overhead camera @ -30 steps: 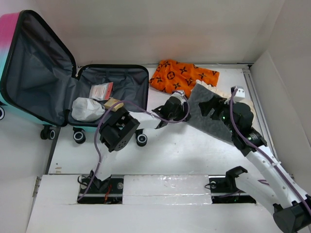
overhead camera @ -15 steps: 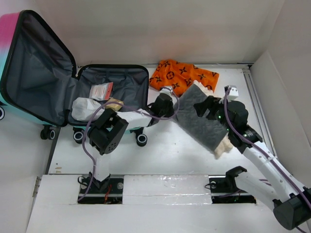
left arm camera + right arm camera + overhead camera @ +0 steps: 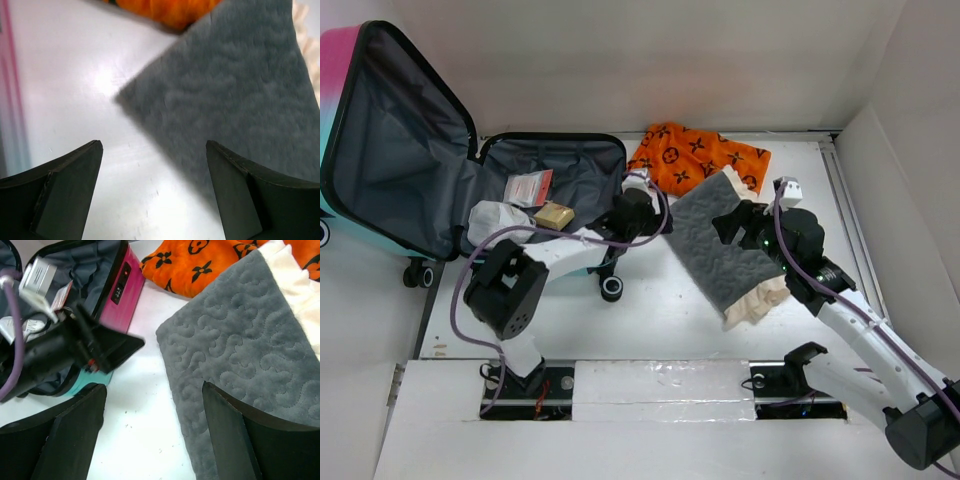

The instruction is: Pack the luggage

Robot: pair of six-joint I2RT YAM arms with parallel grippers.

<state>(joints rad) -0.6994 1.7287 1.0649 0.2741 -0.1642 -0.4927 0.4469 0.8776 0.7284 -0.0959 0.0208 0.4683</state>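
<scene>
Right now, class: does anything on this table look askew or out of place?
Yes. The grey quilted cloth lies at a slant, its cream layer sticking out at the near corner, and the orange cloth is bunched; both sit outside the open luggage.

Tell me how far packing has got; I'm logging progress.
Done: white bag, red-and-white packet and tan box lie in the open luggage. In hand: nothing; left end effector and right end effector are open by the grey quilted blanket. Left: that blanket and the orange patterned cloth, both on the table.
</scene>
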